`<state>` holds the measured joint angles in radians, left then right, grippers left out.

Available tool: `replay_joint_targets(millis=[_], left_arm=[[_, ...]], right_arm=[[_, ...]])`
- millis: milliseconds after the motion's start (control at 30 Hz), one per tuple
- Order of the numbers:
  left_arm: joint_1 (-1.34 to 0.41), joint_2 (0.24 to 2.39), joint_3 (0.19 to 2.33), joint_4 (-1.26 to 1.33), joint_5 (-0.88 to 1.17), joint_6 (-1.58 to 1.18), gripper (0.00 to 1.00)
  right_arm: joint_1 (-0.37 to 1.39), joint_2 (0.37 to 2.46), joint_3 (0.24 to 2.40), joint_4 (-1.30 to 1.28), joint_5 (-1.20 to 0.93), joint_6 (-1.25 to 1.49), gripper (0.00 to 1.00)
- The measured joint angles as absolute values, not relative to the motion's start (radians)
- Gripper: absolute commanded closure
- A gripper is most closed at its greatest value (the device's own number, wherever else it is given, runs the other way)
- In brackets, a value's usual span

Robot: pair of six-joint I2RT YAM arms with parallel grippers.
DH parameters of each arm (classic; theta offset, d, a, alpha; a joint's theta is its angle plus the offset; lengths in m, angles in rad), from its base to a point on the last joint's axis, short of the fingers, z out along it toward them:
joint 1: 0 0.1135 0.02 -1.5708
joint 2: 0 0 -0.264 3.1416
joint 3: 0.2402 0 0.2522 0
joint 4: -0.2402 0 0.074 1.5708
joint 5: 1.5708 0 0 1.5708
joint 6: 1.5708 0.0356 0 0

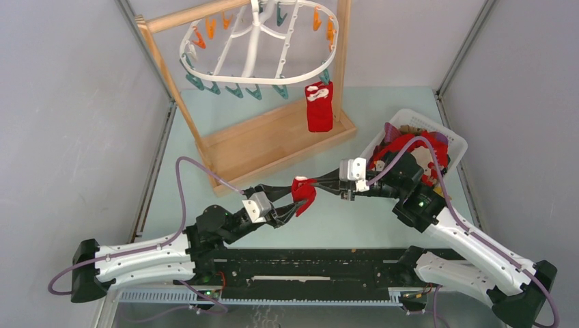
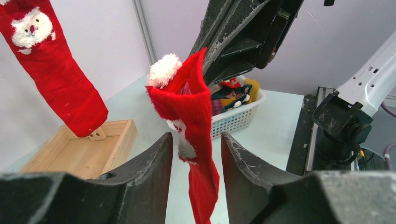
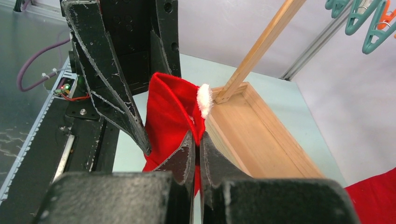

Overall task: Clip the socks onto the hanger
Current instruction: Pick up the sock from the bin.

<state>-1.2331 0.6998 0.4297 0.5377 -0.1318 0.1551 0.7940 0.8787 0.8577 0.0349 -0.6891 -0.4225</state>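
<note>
Red sock [image 1: 304, 193], white pom-pom at cuff, hangs limp in mid-air just in front of the wooden stand [image 1: 273, 147], arms' side. 2nd red sock [image 1: 319, 106] w/ white face patch is clipped to the hanger [image 1: 252, 51], over stand's tray. Top view shows the whole hanger; right wrist cam shows the pinch. Right gripper [image 3: 197, 140]: jaws closed tight on the cuff edge. Left gripper [image 2: 196, 140]: approx half open, a finger each side of the sock, gaps both sides, not clamping.

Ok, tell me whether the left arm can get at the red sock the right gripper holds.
Probably yes: the left gripper, open, has a finger on each side of the red sock, which hangs pinched in the right gripper; nothing blocks it.
</note>
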Motion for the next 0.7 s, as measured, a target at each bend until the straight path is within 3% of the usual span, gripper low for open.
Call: replay_joint_targets(millis=[200, 367, 533, 700], left_arm=[[-1.233, 0.701, 0.430, 0.537, -0.138, 0.147, 0.54], [-1.232, 0.702, 0.433, 0.525, -0.146, 0.140, 0.67], [-1.222, 0.708, 0.443, 0.506, -0.151, 0.130, 0.57], [-1.213, 0.708, 0.464, 0.498, -0.150, 0.127, 0.61]], right_arm=[[0.819, 0.876, 0.858, 0.017, -0.669, -0.494, 0.95], [0.833, 0.869, 0.858, 0.015, -0.648, -0.566, 0.95], [0.840, 0.864, 0.859, -0.001, -0.636, -0.630, 0.95], [0.862, 0.862, 0.860, -0.046, -0.632, -0.696, 0.94]])
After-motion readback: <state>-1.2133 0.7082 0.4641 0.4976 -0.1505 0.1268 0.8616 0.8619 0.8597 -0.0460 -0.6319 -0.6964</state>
